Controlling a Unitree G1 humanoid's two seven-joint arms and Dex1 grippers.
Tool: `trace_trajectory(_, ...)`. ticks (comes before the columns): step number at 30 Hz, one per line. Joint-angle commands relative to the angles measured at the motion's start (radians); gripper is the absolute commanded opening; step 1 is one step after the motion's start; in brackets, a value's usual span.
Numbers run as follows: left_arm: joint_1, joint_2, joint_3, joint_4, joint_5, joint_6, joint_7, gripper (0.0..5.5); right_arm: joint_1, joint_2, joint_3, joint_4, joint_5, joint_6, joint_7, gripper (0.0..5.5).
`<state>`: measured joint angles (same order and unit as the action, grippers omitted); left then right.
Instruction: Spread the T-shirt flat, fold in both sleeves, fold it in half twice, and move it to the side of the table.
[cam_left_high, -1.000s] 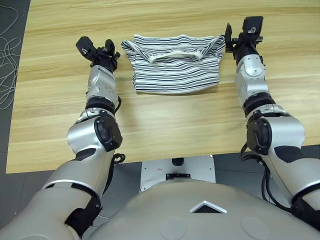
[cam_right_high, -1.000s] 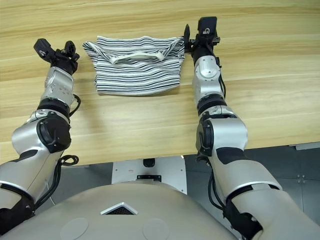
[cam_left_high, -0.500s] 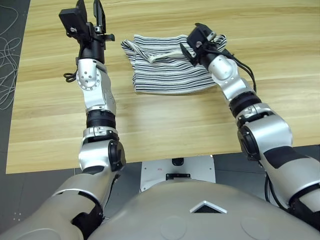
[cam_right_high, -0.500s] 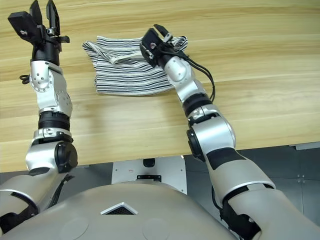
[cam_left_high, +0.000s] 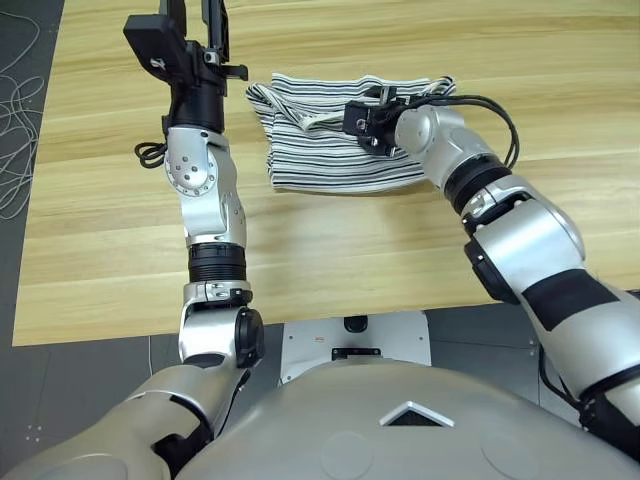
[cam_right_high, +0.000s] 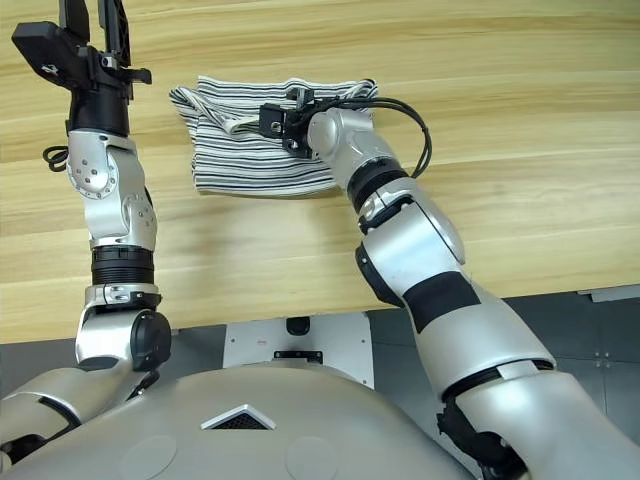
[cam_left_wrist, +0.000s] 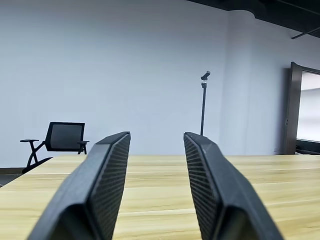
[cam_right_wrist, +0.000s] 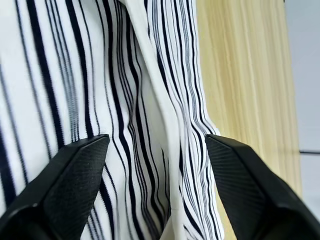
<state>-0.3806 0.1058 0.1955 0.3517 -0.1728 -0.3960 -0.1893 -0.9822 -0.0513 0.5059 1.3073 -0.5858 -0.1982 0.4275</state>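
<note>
The black-and-white striped T-shirt (cam_left_high: 330, 150) lies folded into a rough rectangle at the far middle of the wooden table (cam_left_high: 380, 250), its white collar band (cam_left_high: 315, 118) on top. My right gripper (cam_left_high: 354, 118) hovers low over the shirt's upper middle, beside the collar. In the right wrist view it (cam_right_wrist: 155, 142) is open, the striped cloth (cam_right_wrist: 60, 75) showing between its two black fingers (cam_right_wrist: 65, 185). My left gripper (cam_left_high: 197, 12) is raised above the table, left of the shirt, pointing up. It (cam_left_wrist: 156, 137) is open and holds nothing.
Bare table surface spreads left, right and in front of the shirt. Grey cables (cam_left_high: 15, 120) lie on the floor past the table's left edge. An office chair (cam_left_wrist: 62, 140) and a thin stand (cam_left_wrist: 203, 105) are beyond the table's far end.
My right gripper swung from the shirt's right edge to over its upper middle near the collar. My left arm lifted off the table and now points up. The shirt stayed put.
</note>
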Motion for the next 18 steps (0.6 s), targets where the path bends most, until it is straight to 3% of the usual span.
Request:
trace_trajectory(1,-0.006,0.002,0.011,0.027,-0.003,-0.001,0.02,1.99,0.157,-0.123,0.063,-0.037,-0.016,-0.129,0.278,3.57)
trace_trajectory(5,-0.017,0.008,0.019,0.049,-0.003,-0.016,0.021,1.99,0.275,-0.266,0.068,-0.298,0.083,-0.224,0.535,3.57)
trace_trajectory(10,-0.025,0.015,0.026,0.074,0.0,-0.028,0.022,1.99,0.471,-0.402,0.061,-0.754,0.24,-0.147,0.73,3.57)
trace_trajectory(14,-0.029,0.016,0.027,0.091,0.005,-0.042,0.028,1.99,0.629,-0.51,0.029,-1.082,0.311,-0.029,0.771,3.57)
trace_trajectory(18,-0.026,0.017,0.028,0.101,0.009,-0.052,0.036,1.99,0.716,-0.559,-0.006,-1.252,0.336,0.043,0.743,3.57)
